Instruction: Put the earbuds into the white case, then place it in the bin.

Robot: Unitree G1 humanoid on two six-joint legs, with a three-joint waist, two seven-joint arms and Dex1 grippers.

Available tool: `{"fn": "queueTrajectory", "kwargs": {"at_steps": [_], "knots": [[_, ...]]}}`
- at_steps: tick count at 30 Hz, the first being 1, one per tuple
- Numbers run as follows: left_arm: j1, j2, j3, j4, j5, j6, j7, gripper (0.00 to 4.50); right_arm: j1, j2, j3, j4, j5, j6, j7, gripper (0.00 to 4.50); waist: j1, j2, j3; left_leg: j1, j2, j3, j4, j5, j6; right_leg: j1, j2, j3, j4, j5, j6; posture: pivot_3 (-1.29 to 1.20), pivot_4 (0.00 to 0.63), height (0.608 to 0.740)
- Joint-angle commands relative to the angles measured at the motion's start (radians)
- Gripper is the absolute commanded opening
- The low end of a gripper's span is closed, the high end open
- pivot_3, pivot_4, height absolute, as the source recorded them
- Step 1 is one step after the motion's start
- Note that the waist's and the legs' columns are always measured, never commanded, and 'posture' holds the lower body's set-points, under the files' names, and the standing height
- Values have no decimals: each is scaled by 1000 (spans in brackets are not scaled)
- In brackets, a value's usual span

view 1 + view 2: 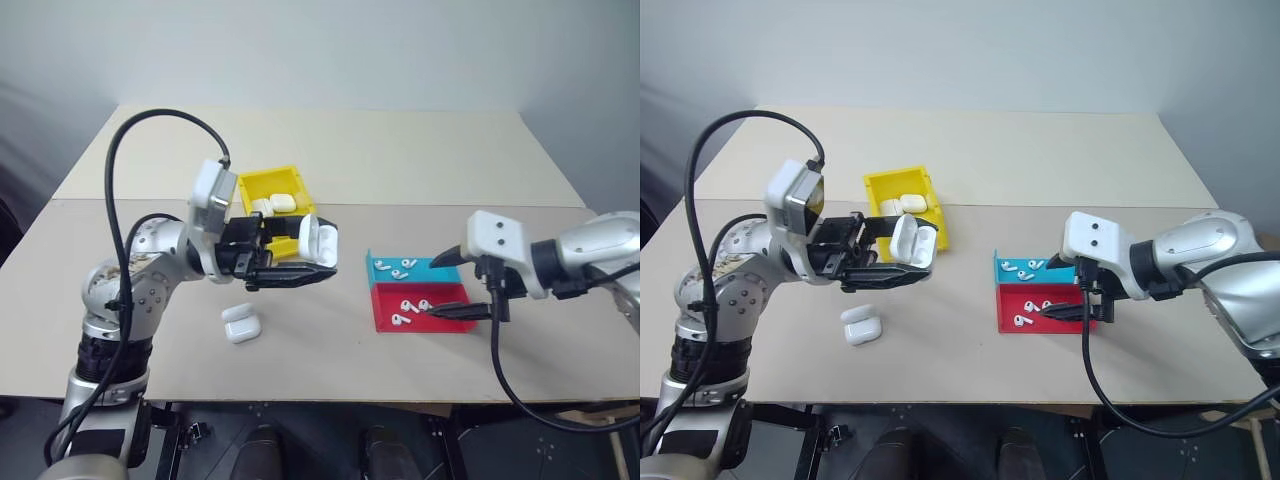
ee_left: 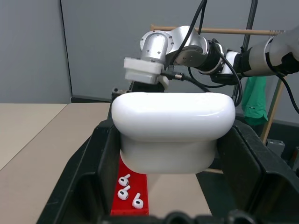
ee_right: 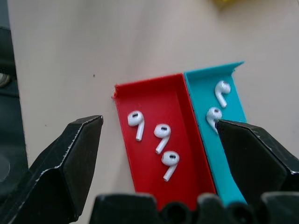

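Note:
My left gripper is shut on a white case, held above the table with its lid hinged open. In the left wrist view the case sits between the two black fingers. Three earbuds lie in a red tray, and more earbuds lie in the blue tray beside it. My right gripper hangs open just over the red tray, with nothing between its fingers. The yellow bin stands behind the left gripper and holds several white cases.
A second white case lies open on the table below the left gripper. The red tray and blue tray sit side by side right of centre. Bare tabletop stretches behind the bin and trays.

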State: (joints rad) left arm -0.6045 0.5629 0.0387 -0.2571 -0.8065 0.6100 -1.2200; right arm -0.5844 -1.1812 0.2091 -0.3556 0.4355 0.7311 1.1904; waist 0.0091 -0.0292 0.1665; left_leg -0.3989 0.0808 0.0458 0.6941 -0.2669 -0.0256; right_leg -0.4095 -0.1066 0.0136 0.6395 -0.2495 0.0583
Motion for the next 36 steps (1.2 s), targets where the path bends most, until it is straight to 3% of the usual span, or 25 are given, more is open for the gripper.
{"fn": "queueTrajectory", "kwargs": {"at_steps": [1, 2, 16, 19, 36], "knots": [[-8, -6, -9, -32, 3, -18, 15, 2800, -37, 12, 52, 17, -55, 36, 23, 3563, 0, 0, 0, 0, 0, 0, 0, 0, 0, 0, 0, 0, 0, 0, 0, 0, 150, 740], [-6, -8, -13, -34, 8, -22, 20, 2800, -45, 16, 65, 22, -65, 47, 25, 3203, 0, 0, 0, 0, 0, 0, 0, 0, 0, 0, 0, 0, 0, 0, 0, 0, 150, 740], [17, -28, -38, -68, 14, -25, 45, 2800, -155, 105, 274, 67, -256, 274, -44, 3203, 0, 0, 0, -1, 0, 0, 0, 0, 0, -1, 0, 0, 0, 0, 0, 0, 150, 740], [21, -28, -35, -81, 6, -17, 54, 2800, -163, 123, 284, 77, -276, 286, -55, 2656, 0, 0, 0, -1, 0, 0, 0, 0, 0, -2, 0, 0, 0, 0, 0, 0, 150, 740], [37, -21, -31, -107, -1, -13, 78, 2800, -153, 190, 317, 157, -360, 263, -86, 2656, 0, 0, 0, -2, 0, 0, 0, 0, 0, -3, 0, 0, 0, 0, 0, 0, 150, 740]]}}
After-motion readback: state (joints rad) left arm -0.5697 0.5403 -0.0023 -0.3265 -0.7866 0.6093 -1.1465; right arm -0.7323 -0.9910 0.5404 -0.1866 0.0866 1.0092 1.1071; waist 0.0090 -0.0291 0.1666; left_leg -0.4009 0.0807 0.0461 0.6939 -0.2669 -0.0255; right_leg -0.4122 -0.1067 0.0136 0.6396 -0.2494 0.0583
